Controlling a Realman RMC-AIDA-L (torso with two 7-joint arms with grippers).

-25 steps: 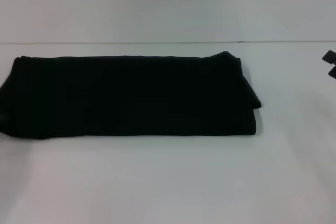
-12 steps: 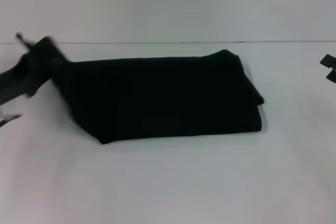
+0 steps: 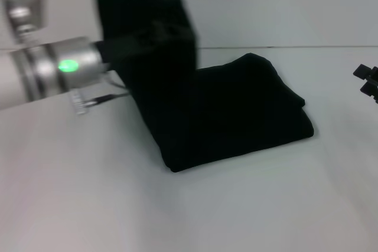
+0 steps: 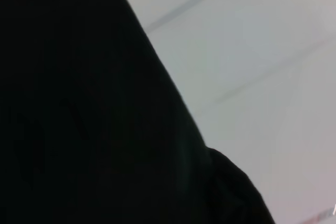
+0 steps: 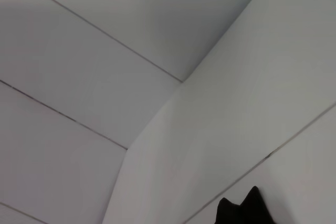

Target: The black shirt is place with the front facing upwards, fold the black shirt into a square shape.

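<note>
Black shirt [image 3: 236,110] lies as folded band mid-worktop [image 3: 195,216], its left end raised high, draped over left pincer [image 3: 155,30]. Left pincer presumably clenched on fabric; fingers hidden, cannot tell. Right pincer [image 3: 367,81] idle at worktop's right edge, state unclear. Judgement: carry raised end across toward right edge, keep fabric taut, lay edges flush, release only once flat.

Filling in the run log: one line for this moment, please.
left gripper: lifting black shirt's left end over rest | right gripper: idle at table's right edge
</note>
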